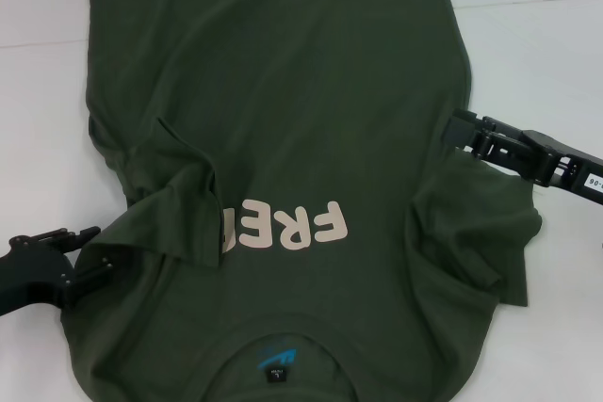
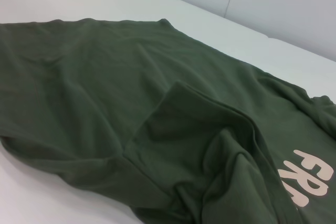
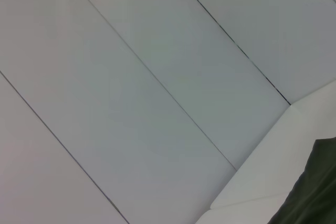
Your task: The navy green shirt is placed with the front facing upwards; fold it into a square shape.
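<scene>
While creased shirt (image 1: 283,110) lies flat | left end effector (image 1: 89,256), right end effector (image 1: 462,129): grip unclear

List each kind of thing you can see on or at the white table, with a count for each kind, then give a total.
Shirts: 1, the navy green shirt, front up, lettering showing.
Grippers: 2, the left gripper at the shirt's left edge, the right gripper at its right edge.
Tables: 1, the white table.
Total: 4
</scene>
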Available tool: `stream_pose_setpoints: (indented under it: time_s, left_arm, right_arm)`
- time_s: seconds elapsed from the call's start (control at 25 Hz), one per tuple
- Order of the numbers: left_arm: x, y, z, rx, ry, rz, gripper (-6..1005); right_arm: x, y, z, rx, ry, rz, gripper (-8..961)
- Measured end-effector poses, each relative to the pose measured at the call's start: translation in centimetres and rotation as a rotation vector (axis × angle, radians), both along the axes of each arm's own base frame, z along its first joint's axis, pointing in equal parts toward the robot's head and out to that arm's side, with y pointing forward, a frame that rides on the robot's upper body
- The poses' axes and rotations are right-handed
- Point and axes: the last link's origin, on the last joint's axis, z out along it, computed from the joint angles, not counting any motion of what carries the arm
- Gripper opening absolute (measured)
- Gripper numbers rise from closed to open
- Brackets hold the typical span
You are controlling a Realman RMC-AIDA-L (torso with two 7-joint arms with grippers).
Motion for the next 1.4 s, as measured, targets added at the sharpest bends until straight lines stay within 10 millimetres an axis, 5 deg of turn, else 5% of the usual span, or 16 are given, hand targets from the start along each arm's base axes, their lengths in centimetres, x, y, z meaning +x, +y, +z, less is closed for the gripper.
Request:
stream_pose_setpoints:
  time_s: [0.2, 0.64, 0.88, 1.4]
  left_arm:
    - [0.3, 0.2, 0.0, -0.002, -0.002, -0.011, 600]
    - [0.9, 0.3, 0.2, -0.012, -0.034, -0.03, 152]
    - [1.7, 0.3, 0.9, -0.032, -0.065, -0.044, -2]
    - [2.1, 0.9, 2.5, -0.008, -0.052, -0.029, -1]
  right_arm:
    - [0.0, 0.0, 0.0, 0.0, 0.0, 0.0, 930]
    - [0.0, 0.0, 0.0, 0.0, 0.001, 0.001, 929]
    - [0.0, 0.0, 0.0, 0.0, 0.0, 0.001, 929]
    - [-0.1, 0.2, 0.0, 0.001, -0.002, 0.003, 928]
